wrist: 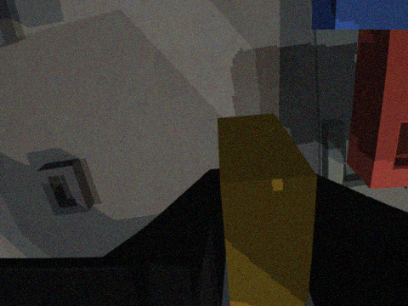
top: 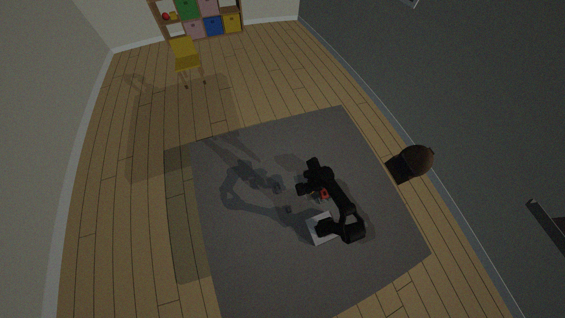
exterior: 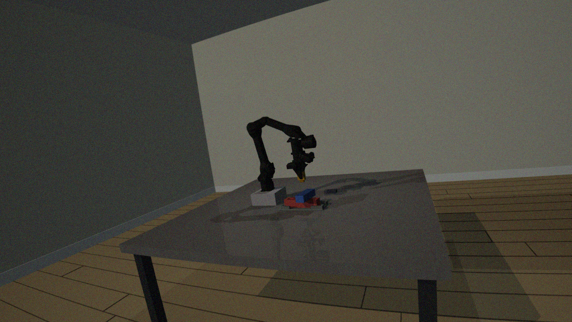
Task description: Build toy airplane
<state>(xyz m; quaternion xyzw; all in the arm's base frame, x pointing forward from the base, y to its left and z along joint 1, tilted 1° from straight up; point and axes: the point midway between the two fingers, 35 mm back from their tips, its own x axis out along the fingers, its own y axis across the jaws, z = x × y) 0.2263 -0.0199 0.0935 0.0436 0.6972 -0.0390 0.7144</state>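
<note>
My gripper (exterior: 301, 177) (wrist: 250, 179) is shut on the yellow tail fin (exterior: 303, 174) (wrist: 269, 208) and holds it in the air above the table, beside the tail end of the fuselage in the wrist view. The red fuselage (top: 324, 193) (exterior: 292, 202) (wrist: 393, 98) lies in the grey cradle (exterior: 316, 207) and looks level. A dark socket opening (wrist: 402, 146) shows near its end. The blue wing (exterior: 305, 195) (wrist: 374, 14) sits across the top of the fuselage. The arm hides the wing in the top view. The fin's tab is not visible.
A small hollow grey holder (top: 287, 209) (wrist: 87, 187) stands on the table (top: 252, 268) (exterior: 359, 240). Another small dark holder (wrist: 12, 25) shows at the wrist view's upper left. The arm's pale base block (top: 316, 237) (exterior: 262, 198) stands near the cradle.
</note>
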